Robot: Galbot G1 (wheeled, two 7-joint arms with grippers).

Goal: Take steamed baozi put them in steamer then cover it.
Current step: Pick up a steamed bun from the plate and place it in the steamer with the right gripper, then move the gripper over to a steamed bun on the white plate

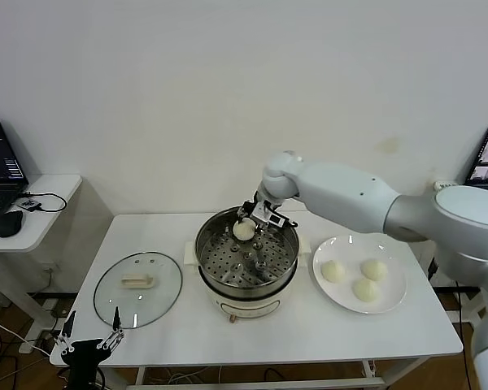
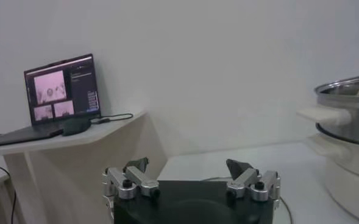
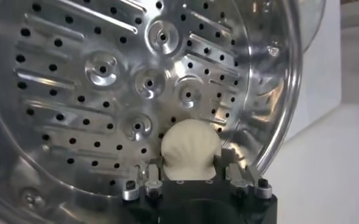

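The white table (image 1: 228, 325) carries everything; at its middle sits the steamer (image 1: 246, 262), uncovered; to the robot's right lies a white plate (image 1: 394, 296) with three steamed baozi (image 1: 363, 279); to the left the cover (image 1: 137, 289) lies flat on the tabletop; the right gripper (image 1: 246, 229) reaches over the steamer's far rim, its fingers (image 3: 153, 171) close against either side of a fourth baozi (image 3: 190, 148) resting on the perforated tray (image 3: 106, 91); the left gripper (image 1: 89, 327) hangs wide open and empty at the table's near left corner.
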